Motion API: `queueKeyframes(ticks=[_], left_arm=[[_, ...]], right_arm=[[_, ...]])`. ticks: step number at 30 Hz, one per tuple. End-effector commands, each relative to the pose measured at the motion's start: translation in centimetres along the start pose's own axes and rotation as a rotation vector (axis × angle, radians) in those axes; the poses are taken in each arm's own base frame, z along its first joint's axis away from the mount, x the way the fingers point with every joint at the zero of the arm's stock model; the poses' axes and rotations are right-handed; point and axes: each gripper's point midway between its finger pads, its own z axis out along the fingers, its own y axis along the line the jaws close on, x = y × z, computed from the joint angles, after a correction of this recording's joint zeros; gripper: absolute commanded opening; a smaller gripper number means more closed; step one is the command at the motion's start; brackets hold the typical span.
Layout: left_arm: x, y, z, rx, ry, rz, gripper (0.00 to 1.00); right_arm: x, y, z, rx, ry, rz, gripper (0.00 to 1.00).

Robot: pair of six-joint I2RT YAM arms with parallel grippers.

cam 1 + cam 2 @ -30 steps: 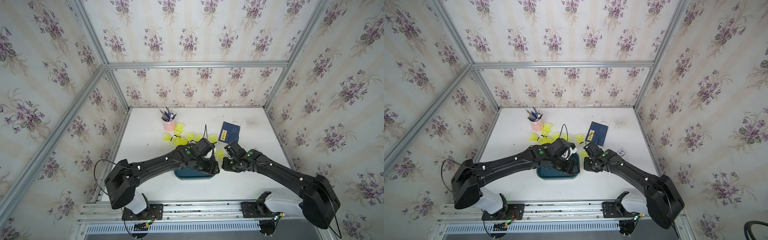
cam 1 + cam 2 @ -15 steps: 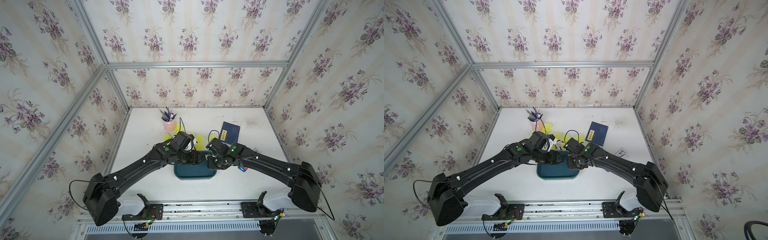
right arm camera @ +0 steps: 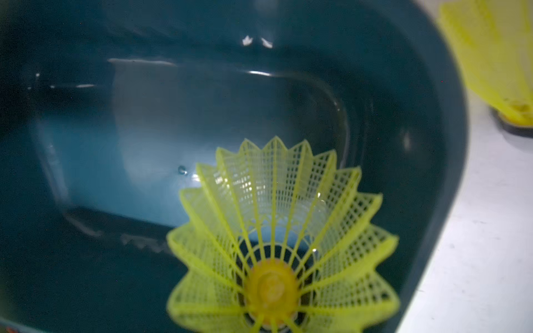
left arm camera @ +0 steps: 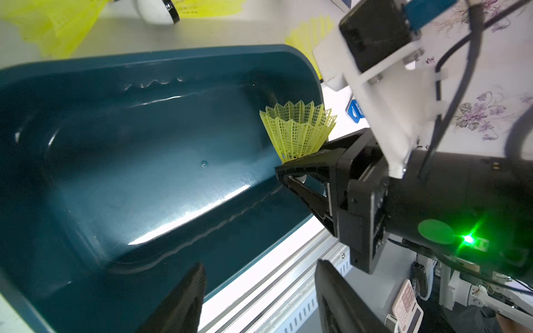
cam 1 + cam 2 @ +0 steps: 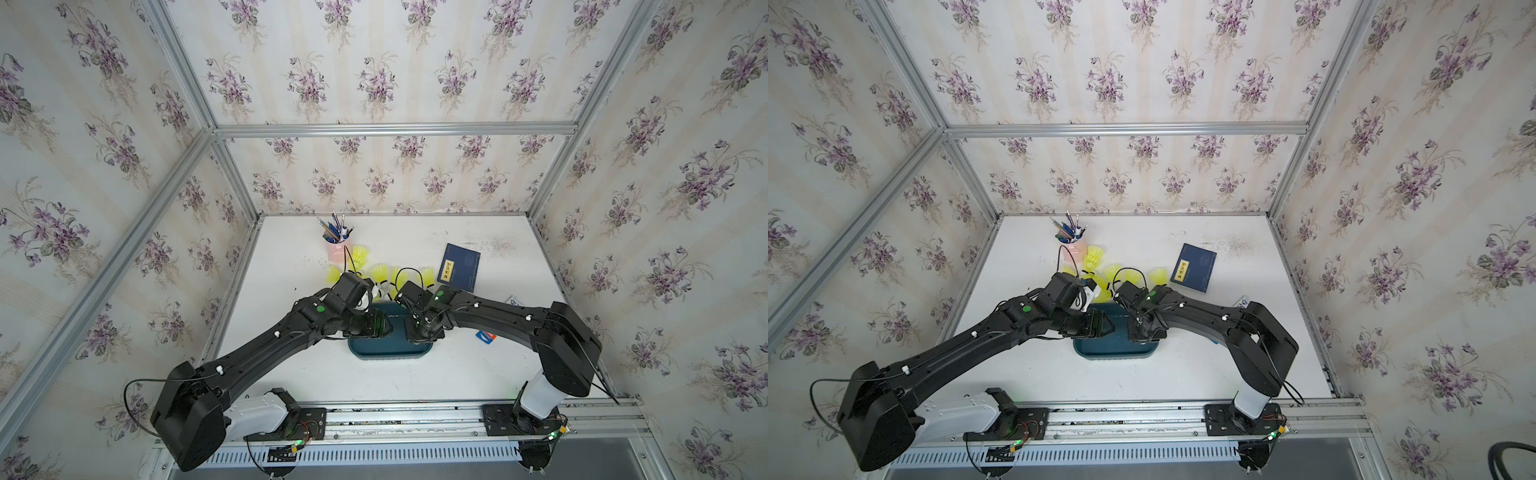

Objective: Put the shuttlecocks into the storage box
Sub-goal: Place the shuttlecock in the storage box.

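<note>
Swung over the storage box (image 4: 115, 150), the right tool (image 4: 288, 170) pinches a shuttlecock (image 4: 298, 131); the left tool (image 4: 259, 268) hangs spread.

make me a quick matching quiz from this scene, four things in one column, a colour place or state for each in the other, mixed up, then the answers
Things
1. box
2. book
3. pen cup
4. right end effector

Descriptions
A. shut on a yellow-green shuttlecock, low over the box
B. pink, standing farthest back
C. dark teal, between the two arms
D. navy, lying flat, with a yellow label

Pairs: 1-C, 2-D, 3-B, 4-A
</note>
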Motion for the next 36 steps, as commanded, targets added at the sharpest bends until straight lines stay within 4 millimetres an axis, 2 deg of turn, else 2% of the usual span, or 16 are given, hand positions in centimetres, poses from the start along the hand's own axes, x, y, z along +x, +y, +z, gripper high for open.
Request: queueKeyframes(ticks=[1, 11, 20, 28, 36], left_arm=[[-0.6, -0.7, -0.2, 0.046, -0.029, 0.001, 0.64], [0.4, -0.1, 0.0, 0.066, -0.026, -0.031, 0.64], [0.3, -0.3, -0.2, 0.062, -0.031, -0.027, 0.64], [0.6, 0.7, -0.2, 0.017, -0.021, -0.043, 0.63], [0.4, 0.5, -0.3, 0.02, -0.03, -0.038, 0.63]], right_arm=[[-0.7, 0.0, 0.5, 0.023, -0.026, 0.012, 0.24], [-2.0, 0.2, 1.8, 0.075, -0.038, 0.023, 0.24], [-1.9, -0.5, 2.6, 0.111, -0.028, 0.018, 0.24], [-1.5, -1.0, 3.3, 0.136, -0.014, 0.018, 0.25], [-1.6, -1.1, 3.2, 0.144, -0.013, 0.018, 0.35]])
